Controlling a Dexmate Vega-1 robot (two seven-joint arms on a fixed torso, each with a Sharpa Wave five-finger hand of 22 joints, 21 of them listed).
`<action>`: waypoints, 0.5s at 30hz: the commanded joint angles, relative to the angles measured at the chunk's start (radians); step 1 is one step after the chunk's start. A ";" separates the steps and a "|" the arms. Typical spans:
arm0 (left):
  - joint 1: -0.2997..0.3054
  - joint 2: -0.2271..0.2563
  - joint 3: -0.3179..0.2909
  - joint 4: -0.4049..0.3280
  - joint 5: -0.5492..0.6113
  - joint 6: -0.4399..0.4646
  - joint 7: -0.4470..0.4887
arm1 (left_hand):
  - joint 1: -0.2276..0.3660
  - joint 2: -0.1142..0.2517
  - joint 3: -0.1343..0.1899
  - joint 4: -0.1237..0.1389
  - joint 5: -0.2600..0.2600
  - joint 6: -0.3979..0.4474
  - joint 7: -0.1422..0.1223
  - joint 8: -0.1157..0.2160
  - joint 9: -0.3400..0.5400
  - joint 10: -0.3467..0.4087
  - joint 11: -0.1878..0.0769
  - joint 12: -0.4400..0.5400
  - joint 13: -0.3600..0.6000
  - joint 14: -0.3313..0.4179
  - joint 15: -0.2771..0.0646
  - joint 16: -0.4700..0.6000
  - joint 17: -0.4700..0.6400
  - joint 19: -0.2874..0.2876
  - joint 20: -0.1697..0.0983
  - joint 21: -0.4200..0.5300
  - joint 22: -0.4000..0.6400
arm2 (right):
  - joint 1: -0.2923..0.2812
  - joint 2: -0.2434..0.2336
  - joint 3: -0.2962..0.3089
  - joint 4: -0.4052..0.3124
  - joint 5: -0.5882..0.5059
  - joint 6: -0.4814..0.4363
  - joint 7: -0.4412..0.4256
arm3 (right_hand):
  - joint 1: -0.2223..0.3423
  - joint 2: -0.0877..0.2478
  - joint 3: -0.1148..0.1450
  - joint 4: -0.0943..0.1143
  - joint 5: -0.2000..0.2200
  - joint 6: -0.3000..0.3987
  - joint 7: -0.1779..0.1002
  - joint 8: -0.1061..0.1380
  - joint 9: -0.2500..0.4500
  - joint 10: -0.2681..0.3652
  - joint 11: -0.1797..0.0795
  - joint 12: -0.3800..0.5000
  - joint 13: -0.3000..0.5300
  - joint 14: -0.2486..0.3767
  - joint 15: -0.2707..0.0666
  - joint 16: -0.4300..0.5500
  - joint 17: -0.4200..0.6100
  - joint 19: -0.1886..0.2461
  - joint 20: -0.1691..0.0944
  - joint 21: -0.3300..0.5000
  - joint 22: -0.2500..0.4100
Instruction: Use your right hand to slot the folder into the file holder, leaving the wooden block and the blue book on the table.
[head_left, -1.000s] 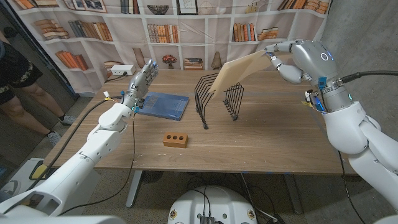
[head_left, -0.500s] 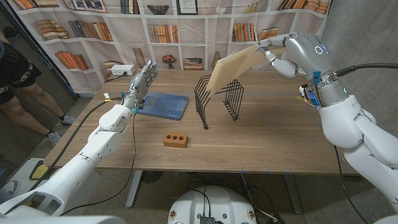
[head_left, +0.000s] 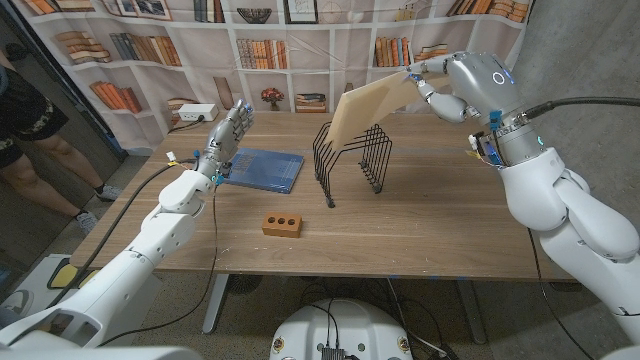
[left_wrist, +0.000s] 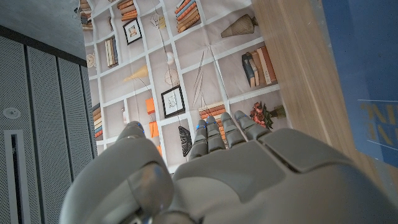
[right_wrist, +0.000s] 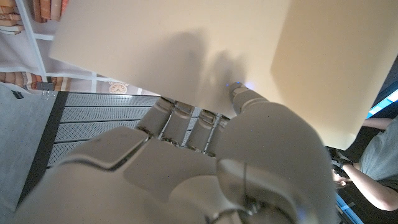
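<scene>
My right hand (head_left: 428, 80) holds the tan folder (head_left: 366, 108) by its upper corner above the black wire file holder (head_left: 350, 155). The folder hangs tilted, its lower edge at the top of the holder's wires. In the right wrist view the folder (right_wrist: 205, 50) spreads over my fingers (right_wrist: 186, 121), which grip it. The blue book (head_left: 261, 168) lies flat on the table to the holder's left. The wooden block (head_left: 282, 224) with three holes sits nearer the front. My left hand (head_left: 226, 132) stands raised above the book's left end, fingers apart, holding nothing; its palm side shows in the left wrist view.
A wooden table (head_left: 430, 230) carries everything; its right half is bare wood. A bookshelf-print backdrop (head_left: 300, 40) hangs behind. A person (head_left: 25, 115) stands at the far left beyond the table. A white power strip (head_left: 195, 113) lies at the back left corner.
My right hand has carried the folder leftward, so its lower edge now sits over the file holder. The left hand, book and block have not moved.
</scene>
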 joint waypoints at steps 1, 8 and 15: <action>-0.021 -0.003 0.005 0.029 -0.005 0.011 -0.016 | 0.004 0.001 -0.006 0.000 -0.002 0.006 0.001 -0.005 0.005 0.003 -0.001 0.000 0.006 0.011 -0.001 -0.003 0.004 0.008 -0.004 -0.002 0.003 | 0.038 -0.020 -0.060 0.011 -0.012 -0.111 0.004 | -0.009 -0.002 0.003 -0.008 -0.001 0.010 0.000 0.004 0.002 0.009 0.004 0.006 0.000 0.005 -0.119 -0.001 0.003 0.001 -0.155 0.006 0.000; -0.027 -0.004 0.006 0.034 -0.005 0.014 -0.016 | 0.004 0.001 -0.006 0.000 -0.002 0.007 0.002 -0.004 0.005 0.003 0.000 0.000 0.006 0.011 0.000 -0.003 0.004 0.008 -0.004 -0.002 0.003 | 0.014 -0.035 -0.065 0.013 -0.017 -0.148 -0.030 | -0.011 -0.002 0.004 -0.009 0.000 0.012 0.002 0.004 0.002 0.011 0.004 0.006 -0.001 0.006 -0.119 -0.001 0.003 0.002 -0.155 0.008 -0.001; -0.034 -0.006 0.010 0.037 0.000 0.013 -0.016 | 0.005 0.002 -0.006 0.001 -0.002 0.006 0.002 -0.004 0.005 0.004 0.000 0.000 0.006 0.011 0.000 -0.003 0.005 0.008 -0.004 -0.002 0.003 | -0.057 -0.041 -0.047 0.001 -0.059 -0.172 -0.104 | -0.013 -0.002 0.004 -0.010 0.000 0.011 0.000 0.003 0.003 0.012 0.004 0.007 -0.001 0.007 -0.119 -0.001 0.003 0.002 -0.155 0.009 -0.001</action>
